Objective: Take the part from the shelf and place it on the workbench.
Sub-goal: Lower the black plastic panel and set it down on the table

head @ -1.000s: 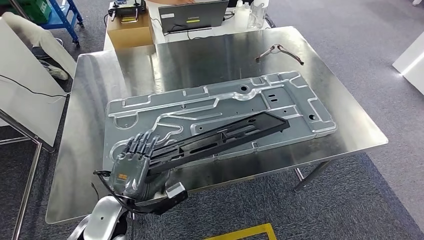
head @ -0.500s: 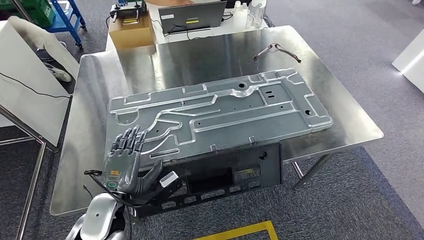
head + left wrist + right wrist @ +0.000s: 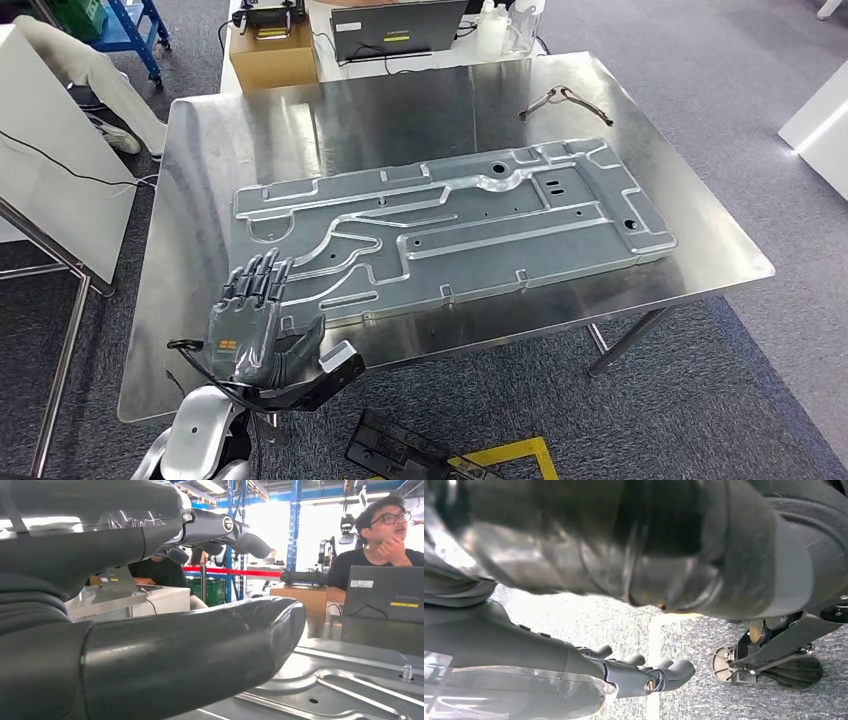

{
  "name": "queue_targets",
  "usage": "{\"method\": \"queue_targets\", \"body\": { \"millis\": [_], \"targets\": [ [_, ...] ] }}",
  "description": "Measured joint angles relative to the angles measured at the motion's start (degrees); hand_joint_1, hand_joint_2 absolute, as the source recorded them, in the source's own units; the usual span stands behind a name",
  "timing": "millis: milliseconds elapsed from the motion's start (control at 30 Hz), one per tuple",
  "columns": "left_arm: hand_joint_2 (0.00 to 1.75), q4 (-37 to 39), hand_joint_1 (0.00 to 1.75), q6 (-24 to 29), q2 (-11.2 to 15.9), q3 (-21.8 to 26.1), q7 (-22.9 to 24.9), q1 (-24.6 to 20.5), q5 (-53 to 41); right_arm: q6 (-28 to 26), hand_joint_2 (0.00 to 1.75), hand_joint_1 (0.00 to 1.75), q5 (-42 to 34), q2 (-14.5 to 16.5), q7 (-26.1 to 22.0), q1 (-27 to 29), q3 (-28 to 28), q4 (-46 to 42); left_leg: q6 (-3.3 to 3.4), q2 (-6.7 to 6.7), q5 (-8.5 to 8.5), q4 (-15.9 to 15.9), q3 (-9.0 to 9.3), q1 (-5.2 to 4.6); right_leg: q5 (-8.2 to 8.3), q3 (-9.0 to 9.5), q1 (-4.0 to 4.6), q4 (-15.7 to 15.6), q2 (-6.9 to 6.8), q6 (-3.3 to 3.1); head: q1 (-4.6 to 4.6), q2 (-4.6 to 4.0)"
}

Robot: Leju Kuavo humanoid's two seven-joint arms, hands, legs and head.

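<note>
The long black part (image 3: 395, 455) lies on the grey carpet below the workbench's near edge, beside a yellow floor marking (image 3: 495, 462), not on the workbench (image 3: 200, 200). The left hand (image 3: 250, 325) hovers at the near left corner with its fingers spread and nothing in them, fingertips over the end of the big stamped metal panel (image 3: 450, 225) that lies flat along the middle. The right hand (image 3: 639, 672) hangs over the carpet, fingers loosely curled around nothing. Beyond the far edge, a cardboard box (image 3: 270, 55) holds a dark device on top. The laptop (image 3: 382, 595) beside it reads "Lenovo" and carries a yellow sticker. A bent wire piece (image 3: 562, 100) rests near the far right corner.
</note>
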Motion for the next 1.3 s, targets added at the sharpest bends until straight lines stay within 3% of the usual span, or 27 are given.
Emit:
{"method": "queue_targets", "body": {
  "millis": [67,233,567,633,700,733,800,867,900,933,967,1033,1100,1133,1233,1267,1300],
  "targets": [
    [0.00,0.0,0.00,0.0,0.0,0.0,0.0,0.0,-0.3,0.0,0.00,0.00,-0.1,0.0,0.0,0.0,0.0,0.0,0.06,0.00,0.04,0.0,-0.02,-0.03,0.03,-0.05,-0.04,0.0,0.00,0.41,0.00,-0.01],
    [0.00,0.0,0.00,0.0,0.0,0.0,0.0,0.0,-0.4,-0.2,0.00,0.00,-0.7,0.0,0.1,0.0,0.0,-0.1,0.16,0.02,0.12,0.0,-0.02,-0.01,0.08,-0.15,0.01,0.1,0.00,0.75,0.00,0.00],
    [0.00,-0.7,0.00,3.6,-0.1,0.1,-2.1,0.0,1.1,0.1,0.00,0.00,-1.0,0.2,0.0,0.0,0.0,-0.6,0.06,0.04,0.26,0.0,-0.08,0.09,0.07,-0.36,0.09,0.4,0.00,0.76,0.00,0.00],
    [0.00,-1.2,0.00,4.9,-0.1,0.2,-2.8,0.0,1.2,0.1,0.00,0.00,-0.9,0.3,-0.2,0.0,0.0,-0.6,0.36,0.06,0.28,0.3,-0.15,-0.12,0.30,-0.31,-0.14,0.2,-0.01,1.05,-0.01,0.00],
    [0.00,-1.9,0.00,6.0,-0.1,0.4,-3.4,0.1,1.4,0.2,0.00,0.00,-0.8,0.4,-0.3,0.0,0.0,-0.7,1.07,0.19,0.85,-0.3,-0.05,-0.04,0.56,-0.17,-0.29,-0.2,-0.05,1.59,-0.02,0.00],
    [0.00,-2.3,0.00,6.4,-0.2,0.5,-3.7,0.1,1.6,0.3,0.00,0.00,-0.8,0.4,-0.4,0.1,0.0,-0.8,1.48,0.32,1.45,-1.1,0.13,0.15,0.16,-0.23,-0.23,0.1,-0.05,1.77,-0.01,0.00],
    [0.00,-2.7,0.00,7.1,-0.3,0.6,-4.0,0.0,1.7,0.4,0.00,0.00,-0.8,0.4,-0.4,0.1,0.0,-1.0,2.05,0.60,2.57,-2.6,0.25,0.49,-2.83,-1.55,-0.16,3.3,0.08,1.79,0.01,0.00],
    [0.00,-2.8,0.00,7.6,-0.4,0.7,-4.2,0.4,1.3,0.2,0.00,0.00,-0.4,0.4,-0.3,0.1,0.0,-1.1,2.10,0.71,3.05,-2.7,-0.27,0.33,-7.20,-4.38,-0.19,10.3,0.29,1.81,0.01,0.01],
    [0.00,-2.9,0.00,8.0,-0.4,0.8,-4.3,0.8,1.0,-0.1,0.00,0.00,-0.2,0.4,-0.3,0.1,0.0,-1.1,1.97,0.77,3.17,-2.5,-0.66,0.31,-8.49,-5.51,-0.24,13.5,0.32,1.92,0.02,0.01],
    [0.00,-3.0,0.00,8.4,-0.4,0.8,-4.4,1.2,0.8,-0.4,0.00,0.00,-0.1,0.4,-0.3,0.1,0.0,-1.1,1.81,0.83,3.27,-2.2,-1.04,0.33,-8.68,-5.85,-0.36,15.0,0.34,2.05,0.01,0.01],
    [0.00,-3.1,0.00,8.8,-0.4,0.8,-4.4,1.6,0.5,-0.8,0.00,0.00,-0.1,0.4,-0.2,0.1,0.0,-1.1,1.65,0.88,3.37,-1.9,-1.45,0.38,-7.74,-5.14,-0.54,14.3,0.33,2.19,0.01,0.00],
    [0.00,-3.4,0.00,9.4,-0.4,0.9,-4.6,2.3,0.0,-1.3,0.00,0.00,-0.3,0.4,-0.1,0.1,0.0,-1.1,1.13,0.85,3.53,-1.1,-2.30,0.56,-4.57,-1.15,-1.08,7.7,0.36,2.55,0.00,0.00],
    [0.00,-4.1,0.00,10.1,-0.4,1.0,-4.7,2.9,-0.5,-1.7,0.00,0.00,-0.3,0.5,-0.3,0.1,0.0,-1.0,0.25,0.65,3.74,-0.2,-3.05,0.57,-2.57,1.80,-1.08,2.3,0.81,2.27,0.01,0.00],
    [0.00,-4.5,0.00,10.8,-0.3,1.0,-5.0,3.3,-0.9,-2.1,0.00,0.00,-0.2,0.5,-1.0,0.1,0.0,-0.8,-0.26,0.55,3.97,0.1,-3.37,0.49,-2.39,2.08,-0.95,1.4,1.08,1.86,0.00,0.00],
    [0.00,-6.0,0.00,12.3,-0.3,1.2,-5.5,4.0,-1.9,-4.2,0.00,0.00,0.2,0.4,-3.6,-0.1,0.0,0.5,-1.59,0.37,4.48,0.4,-4.20,0.74,-1.56,0.64,-0.52,1.5,1.21,0.02,-0.01,0.01],
    [0.00,-6.4,0.00,12.3,-0.3,1.3,-5.6,4.1,-2.0,-4.7,0.00,0.00,0.3,0.3,-4.0,-0.1,0.0,1.0,-1.82,0.36,3.21,1.2,-4.69,0.92,-1.03,0.04,-0.45,1.5,1.06,-0.60,0.00,0.01],
    [0.00,-6.7,0.00,12.1,-0.3,1.4,-5.6,4.2,-2.0,-5.2,0.00,0.00,0.3,0.3,-4.1,-0.1,0.0,1.5,-1.94,0.36,0.84,3.1,-5.37,1.02,-0.42,-0.61,-0.40,1.5,0.87,-1.16,0.00,0.01]
  ]
}}
